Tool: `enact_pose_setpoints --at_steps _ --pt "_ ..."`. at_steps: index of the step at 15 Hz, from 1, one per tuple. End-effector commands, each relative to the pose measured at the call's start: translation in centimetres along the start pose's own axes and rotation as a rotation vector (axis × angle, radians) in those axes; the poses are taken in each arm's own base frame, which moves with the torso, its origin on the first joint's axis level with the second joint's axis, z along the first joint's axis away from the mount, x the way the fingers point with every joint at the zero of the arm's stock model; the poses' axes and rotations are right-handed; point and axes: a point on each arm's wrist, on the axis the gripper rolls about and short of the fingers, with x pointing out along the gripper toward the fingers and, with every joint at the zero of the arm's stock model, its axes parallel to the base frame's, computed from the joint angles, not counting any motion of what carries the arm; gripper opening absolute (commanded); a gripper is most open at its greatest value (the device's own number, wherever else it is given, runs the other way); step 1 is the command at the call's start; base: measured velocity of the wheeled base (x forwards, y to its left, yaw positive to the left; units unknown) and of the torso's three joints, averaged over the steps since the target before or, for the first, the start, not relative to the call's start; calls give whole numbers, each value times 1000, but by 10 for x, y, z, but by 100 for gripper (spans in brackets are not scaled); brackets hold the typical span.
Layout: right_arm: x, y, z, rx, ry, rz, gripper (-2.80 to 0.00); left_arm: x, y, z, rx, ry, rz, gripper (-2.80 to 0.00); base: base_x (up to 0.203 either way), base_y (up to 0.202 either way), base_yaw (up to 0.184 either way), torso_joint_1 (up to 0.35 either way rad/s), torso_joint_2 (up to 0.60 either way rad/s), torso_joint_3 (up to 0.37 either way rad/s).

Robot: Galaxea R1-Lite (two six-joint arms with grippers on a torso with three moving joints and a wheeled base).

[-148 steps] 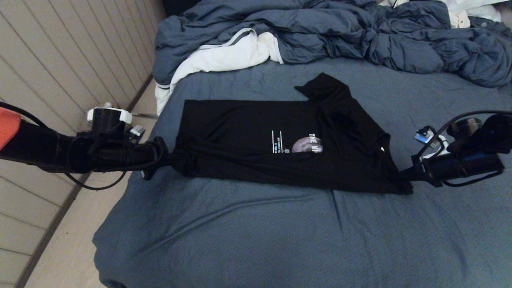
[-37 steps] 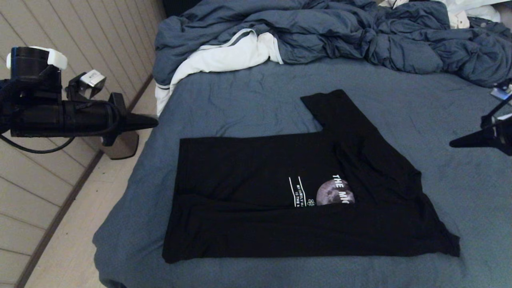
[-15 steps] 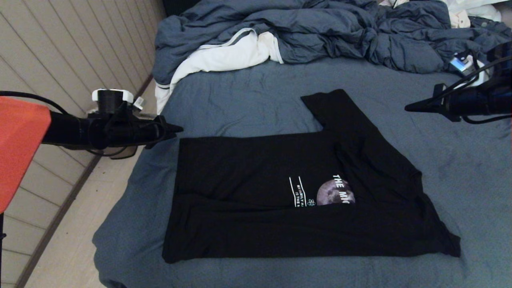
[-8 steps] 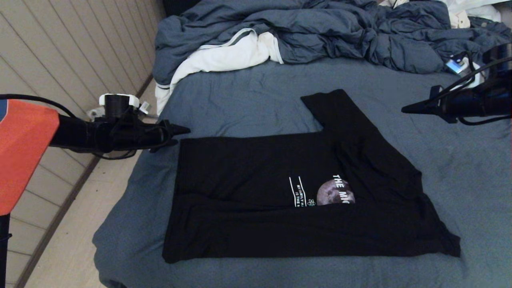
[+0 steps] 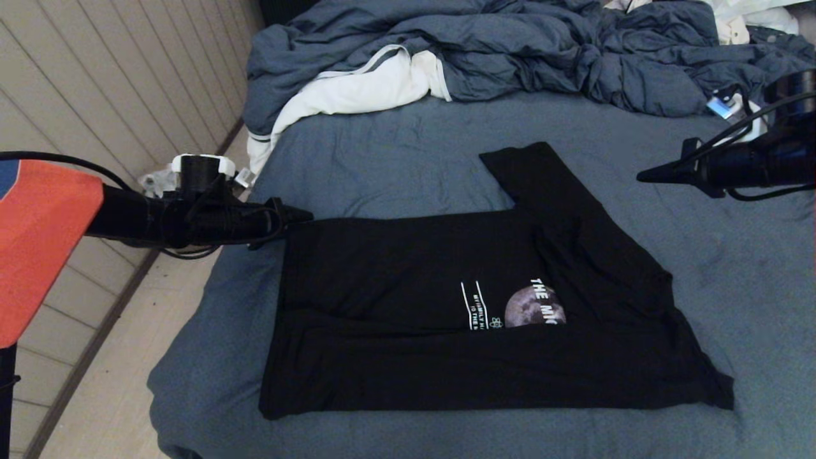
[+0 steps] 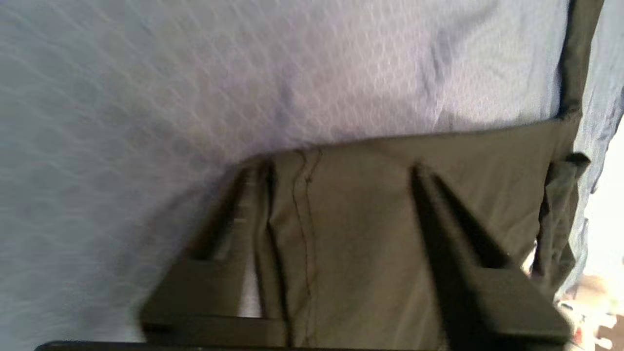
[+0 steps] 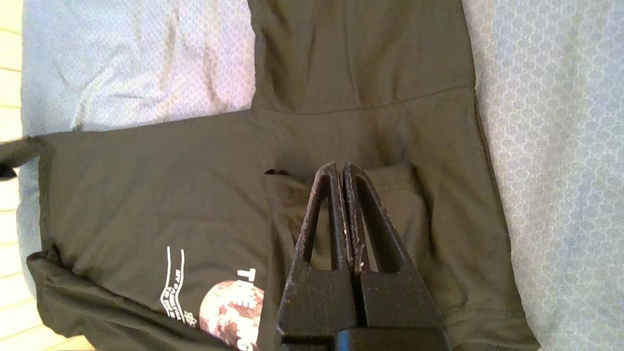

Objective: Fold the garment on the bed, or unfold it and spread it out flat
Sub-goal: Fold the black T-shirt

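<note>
The black T-shirt (image 5: 414, 280) lies on the bed (image 5: 395, 153), its near long edge folded over so the fold covers the lower part of the moon print (image 5: 526, 307). One sleeve (image 5: 535, 172) points to the far side. My left gripper (image 5: 305, 215) is open at the shirt's far-left corner. In the left wrist view the hem corner (image 6: 360, 234) lies between the spread fingers of that gripper (image 6: 334, 168). My right gripper (image 5: 641, 178) is shut and empty, up in the air to the right of the sleeve. Its wrist view shows the gripper (image 7: 340, 168) over the shirt (image 7: 146, 185).
A rumpled blue-grey duvet (image 5: 510, 51) and a white cloth with grey trim (image 5: 357, 92) are heaped along the far side of the bed. The bed's left edge drops to the floor (image 5: 115, 382) beside a panelled wall (image 5: 95, 95).
My left gripper has moved right and down onto the shirt's far-left corner. My right gripper has risen and moved toward the far side. The shirt has been pulled toward the near side and laid down over the last 2.5 seconds.
</note>
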Motion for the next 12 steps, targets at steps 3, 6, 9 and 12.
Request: enact_pose_setpoints --at_steps 3,6,9,12 --pt "-1 0 0 2 1 3 -280 0 -3 -1 1 3 -8 -280 0 0 0 0 0 0" --pt "1 -2 -1 6 5 2 -280 0 -3 -1 1 3 -9 -280 0 0 0 0 0 0" --pt "11 -11 -4 12 14 3 -280 -2 -5 0 2 1 -10 -280 0 0 0 0 0 0" --pt "36 -30 -11 18 14 6 -280 -5 -10 -1 9 -2 -18 -280 0 0 0 0 0 0"
